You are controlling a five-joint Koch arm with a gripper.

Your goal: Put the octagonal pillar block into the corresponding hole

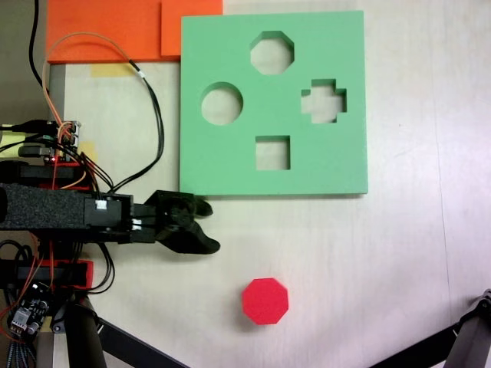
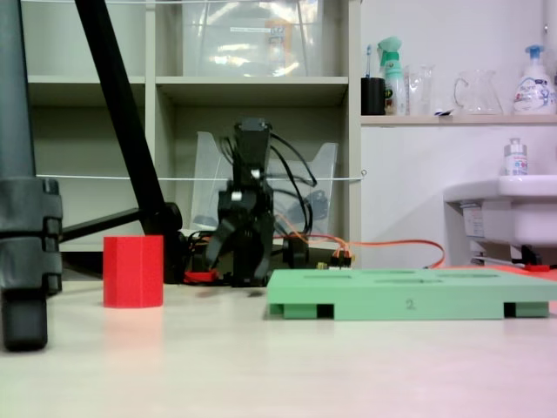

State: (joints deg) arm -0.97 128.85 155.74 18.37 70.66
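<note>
Red octagonal pillar block [image 1: 265,300] upright, apart from open end effector [image 1: 211,226].

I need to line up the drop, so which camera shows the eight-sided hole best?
The fixed view from above: the eight-sided hole shows its whole outline at the far side of the green board, empty. The low fixed view sees the board edge-on, so its holes are not readable there.

A pale surface [image 1: 345,261] carries the flat green foam board [image 1: 230,165] — eight-sided hole [image 1: 272,52] among its cutouts — and the red octagonal pillar block [image 1: 265,300], upright, well apart from the board. Orange sheets [image 1: 107,27] touch the board's corner.
</note>
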